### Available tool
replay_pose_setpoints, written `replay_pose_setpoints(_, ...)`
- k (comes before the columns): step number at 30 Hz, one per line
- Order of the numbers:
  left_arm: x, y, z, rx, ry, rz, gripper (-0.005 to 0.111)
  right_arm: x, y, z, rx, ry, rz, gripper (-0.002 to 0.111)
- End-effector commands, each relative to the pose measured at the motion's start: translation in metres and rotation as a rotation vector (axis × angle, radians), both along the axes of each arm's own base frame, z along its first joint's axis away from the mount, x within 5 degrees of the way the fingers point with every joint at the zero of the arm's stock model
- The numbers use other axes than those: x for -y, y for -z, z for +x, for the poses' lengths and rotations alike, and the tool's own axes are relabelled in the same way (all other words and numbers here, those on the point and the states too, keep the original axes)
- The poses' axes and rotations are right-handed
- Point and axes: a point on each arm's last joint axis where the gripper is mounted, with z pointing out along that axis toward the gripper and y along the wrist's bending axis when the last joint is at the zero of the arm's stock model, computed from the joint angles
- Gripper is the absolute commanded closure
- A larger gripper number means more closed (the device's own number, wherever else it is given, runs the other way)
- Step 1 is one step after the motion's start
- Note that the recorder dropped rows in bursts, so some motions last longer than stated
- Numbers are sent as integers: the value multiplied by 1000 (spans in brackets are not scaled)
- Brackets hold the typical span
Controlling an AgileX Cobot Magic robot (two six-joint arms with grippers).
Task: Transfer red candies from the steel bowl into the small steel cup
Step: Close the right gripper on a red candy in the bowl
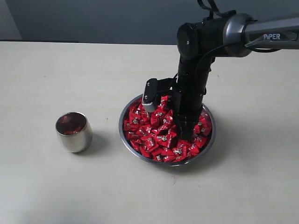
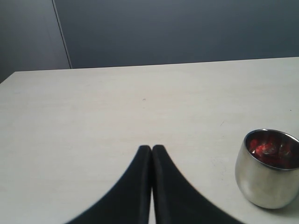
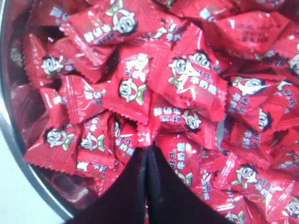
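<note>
Red candies (image 1: 150, 135) heaped high in the steel bowl (image 1: 121, 127). Well apart from it, small steel cup (image 1: 74, 133) with red showing inside (candy or just reflection, hard to call). Right gripper (image 3: 147, 150) planted tip-down in the heap, jaws pressed together, nothing visibly pinched; tips lost among wrappers in the exterior view. Left gripper (image 2: 152, 149) closed too, away from the cup.

"PiPER" in white, on right arm (image 1: 264, 35)

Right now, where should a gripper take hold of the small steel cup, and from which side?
Probably from above, jaws astride its middle: the small steel cup stands upright with rounded sides, and red candies lie inside, so a rim pinch seems poorer.
</note>
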Motion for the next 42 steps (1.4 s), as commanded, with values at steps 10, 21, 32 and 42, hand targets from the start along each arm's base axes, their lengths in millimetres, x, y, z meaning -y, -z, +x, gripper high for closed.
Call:
replay_pose_setpoints(10, 0, 1, 0, 3, -1, -4, 106, 2, -20, 1, 50, 21, 14, 76)
replay_pose_setpoints(21, 0, 1, 0, 3, -1, -4, 106, 2, -18, 8, 126, 25, 8, 65)
replay_pose_setpoints(32, 0, 1, 0, 3, -1, -4, 106, 2, -6, 8, 95, 34, -22, 65)
replay_pose_setpoints(42, 0, 1, 0, 3, -1, -4, 106, -2, -6, 8, 118, 25, -10, 65)
